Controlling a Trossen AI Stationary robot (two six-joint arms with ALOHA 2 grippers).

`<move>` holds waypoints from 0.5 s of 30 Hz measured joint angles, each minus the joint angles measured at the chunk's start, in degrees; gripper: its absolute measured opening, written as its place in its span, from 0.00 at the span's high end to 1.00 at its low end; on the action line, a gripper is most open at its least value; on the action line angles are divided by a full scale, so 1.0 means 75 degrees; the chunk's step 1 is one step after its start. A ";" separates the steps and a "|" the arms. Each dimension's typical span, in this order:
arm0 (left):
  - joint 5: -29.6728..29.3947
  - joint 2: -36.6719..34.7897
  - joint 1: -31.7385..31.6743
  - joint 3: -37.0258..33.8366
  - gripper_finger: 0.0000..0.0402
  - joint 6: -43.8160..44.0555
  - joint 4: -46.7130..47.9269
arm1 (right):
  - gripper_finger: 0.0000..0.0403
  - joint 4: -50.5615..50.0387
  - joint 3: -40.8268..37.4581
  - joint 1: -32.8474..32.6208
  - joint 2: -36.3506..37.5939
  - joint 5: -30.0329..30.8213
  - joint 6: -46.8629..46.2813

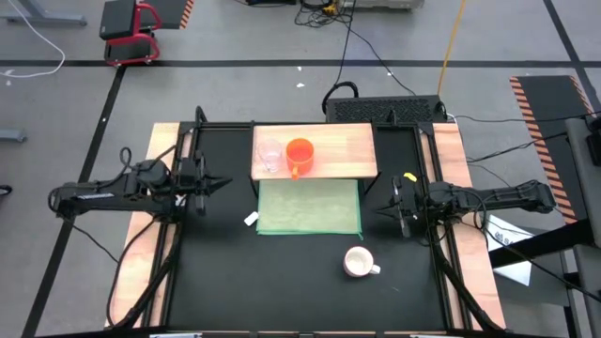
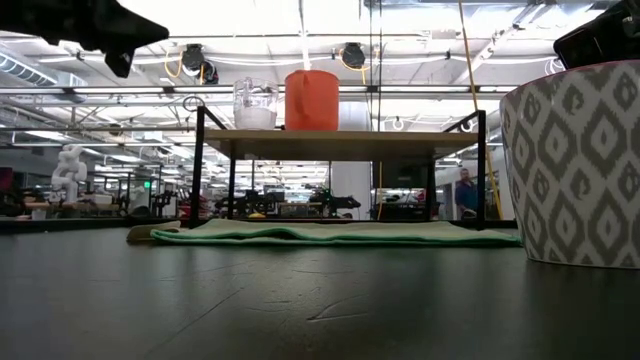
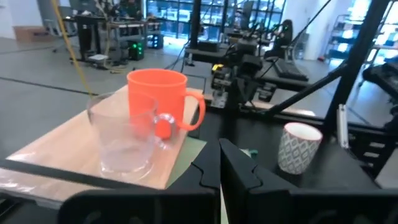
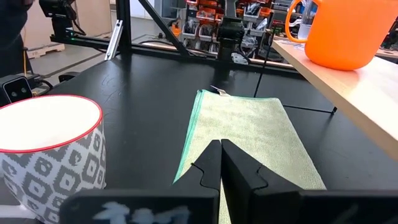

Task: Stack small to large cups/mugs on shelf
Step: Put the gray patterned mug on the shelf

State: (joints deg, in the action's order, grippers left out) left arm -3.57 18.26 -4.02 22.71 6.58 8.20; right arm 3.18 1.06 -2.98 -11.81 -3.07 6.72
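The clear cup [image 1: 269,156] and the orange mug [image 1: 300,154] stand side by side on the pale-wood shelf [image 1: 349,150], the clear cup to the left; both also show in the left wrist view, the clear cup [image 3: 123,132] and the orange mug [image 3: 158,101]. The white mug [image 1: 359,262] with a grey pattern and red rim stands upright on the black table near the front right. My left gripper [image 1: 218,184] is shut and empty, raised to the left of the shelf. My right gripper [image 1: 383,207] is shut and empty, right of the green mat.
A green mat [image 1: 309,207] lies on the table in front of the shelf, partly under it. Black frame rails [image 1: 184,169] and wooden side strips [image 1: 141,263] run along both sides. A small white tag [image 1: 251,220] lies at the mat's left corner.
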 joint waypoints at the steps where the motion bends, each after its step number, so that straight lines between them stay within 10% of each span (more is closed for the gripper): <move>1: -0.0129 0.0000 0.0096 -0.0047 1.00 -0.0014 -0.0020 | 1.00 0.0002 0.0000 0.0000 0.0000 0.0000 0.0000; 15: -0.0043 -0.0003 0.0527 -0.1010 1.00 -0.1080 -0.1355 | 1.00 0.0003 0.0001 -0.0002 0.0000 0.0000 0.0016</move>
State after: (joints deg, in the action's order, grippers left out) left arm -3.89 18.24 -0.06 15.14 -1.53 -1.96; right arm 3.20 1.07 -3.00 -11.81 -3.07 6.84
